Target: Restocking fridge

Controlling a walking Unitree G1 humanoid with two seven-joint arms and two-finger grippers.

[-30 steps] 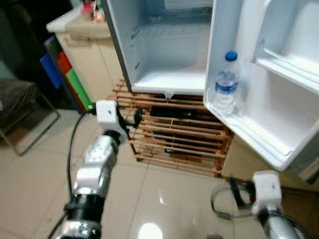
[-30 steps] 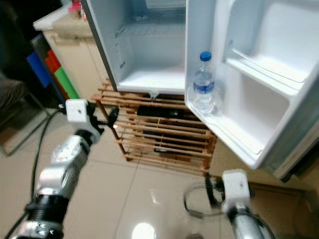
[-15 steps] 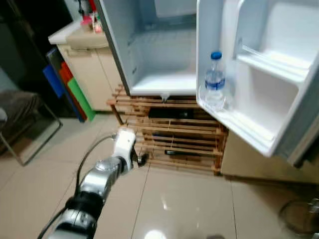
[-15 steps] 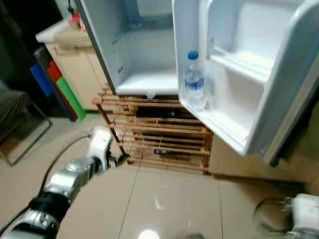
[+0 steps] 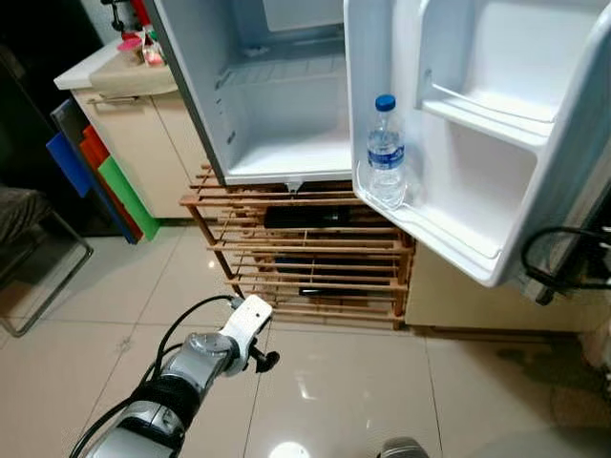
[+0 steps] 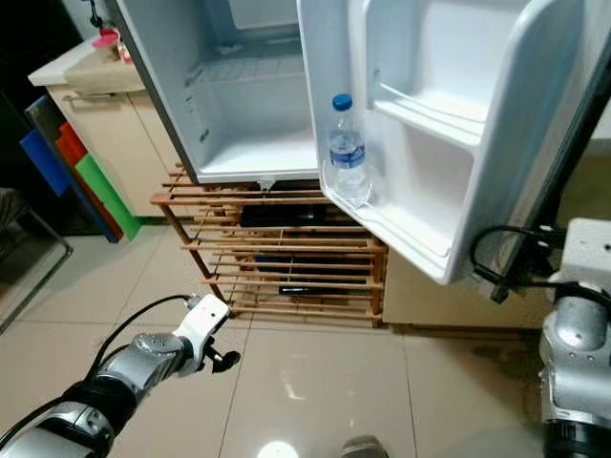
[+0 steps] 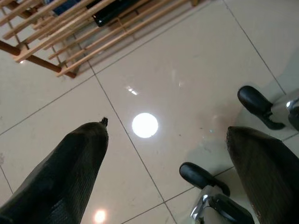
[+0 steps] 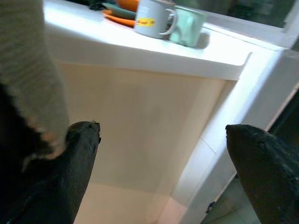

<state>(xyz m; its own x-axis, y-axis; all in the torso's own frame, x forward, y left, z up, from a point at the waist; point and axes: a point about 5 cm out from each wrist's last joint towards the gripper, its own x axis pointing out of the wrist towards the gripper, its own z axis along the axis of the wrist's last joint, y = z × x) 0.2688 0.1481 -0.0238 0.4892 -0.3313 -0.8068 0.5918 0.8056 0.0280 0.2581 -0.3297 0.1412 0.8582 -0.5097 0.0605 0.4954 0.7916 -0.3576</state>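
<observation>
Left wrist view has the left gripper (image 7: pixel 166 140) spread wide and empty over the floor tiles (image 7: pixel 187 70), right gripper (image 8: pixel 161 135) likewise wide beside a counter (image 8: pixel 140 51) with a pale cloth against one finger, while the water bottle (image 5: pixel 386 151) stands upright in the open fridge door (image 5: pixel 477 181) shelf.

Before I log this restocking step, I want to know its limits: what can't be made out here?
- Fridge upper shelves: cut off by the top edge in both eye views.
- Dark items on the wooden rack: slats cover them; kind unclear.
- Water bottle label: too small to read.
- Mug print, right wrist view: blurred.
- Items on the counter: tiny, cropped.
- Right gripper: a pale cloth beside one finger is partly out of view.
</observation>
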